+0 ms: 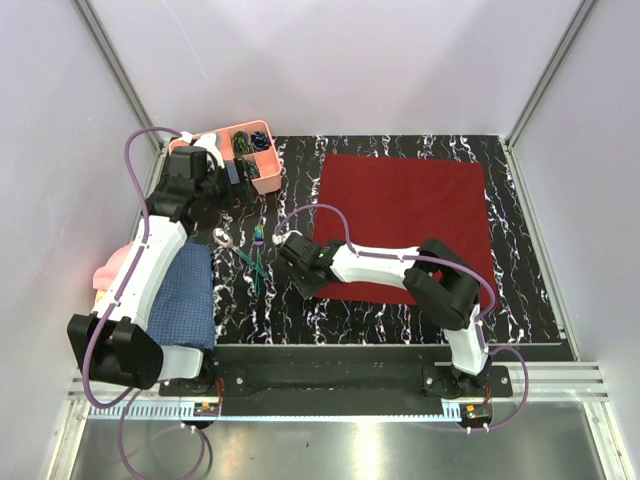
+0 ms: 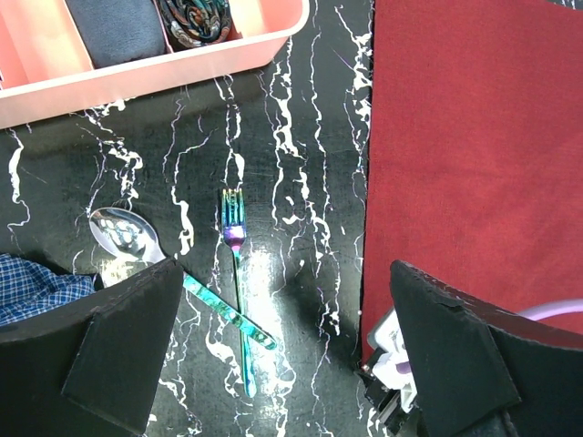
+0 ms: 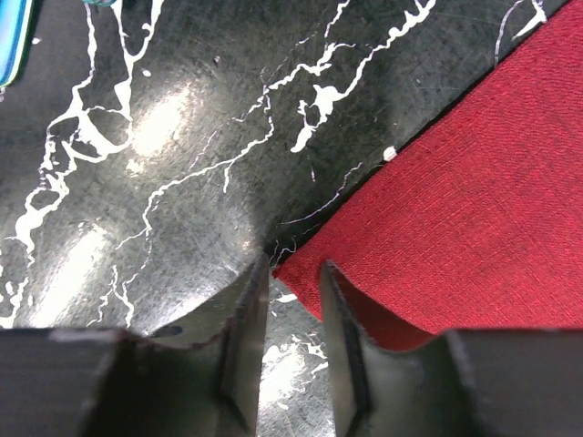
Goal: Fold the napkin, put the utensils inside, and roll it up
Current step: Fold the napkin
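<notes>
The pink cloth (image 1: pixel 108 268) and the blue checked cloth (image 1: pixel 186 295) lie beside the left arm, on the near left of the table (image 1: pixel 300 315). The left gripper (image 2: pixel 287 300) hangs over the dark marbled top with its fingers (image 2: pixel 114 346) spread wide and nothing between them. Beyond it sits a pink tray (image 2: pixel 155 68).

The utensils lie directly beneath this gripper. The spoon (image 2: pixel 123 235) has its bowl by the left finger, and its teal handle runs diagonally toward the near right. The fork (image 2: pixel 235 273) lies with its long axis straight away from the gripper, tines pointing at the tray. Its handle crosses the spoon's handle near the low end.

Just to the right finger's side starts the napkin (image 1: pixel 405 225). It lies flat and roughly square, with no clear long axis and its edges parallel to the table's.

Its near-left corner points into the right gripper (image 3: pixel 291 305). The fingertips (image 3: pixel 342 328) are drawn close with a narrow gap, and the corner sits at the gap. The cloth edge curls up by the right finger. The cloth is not actually pinched yet.
</notes>
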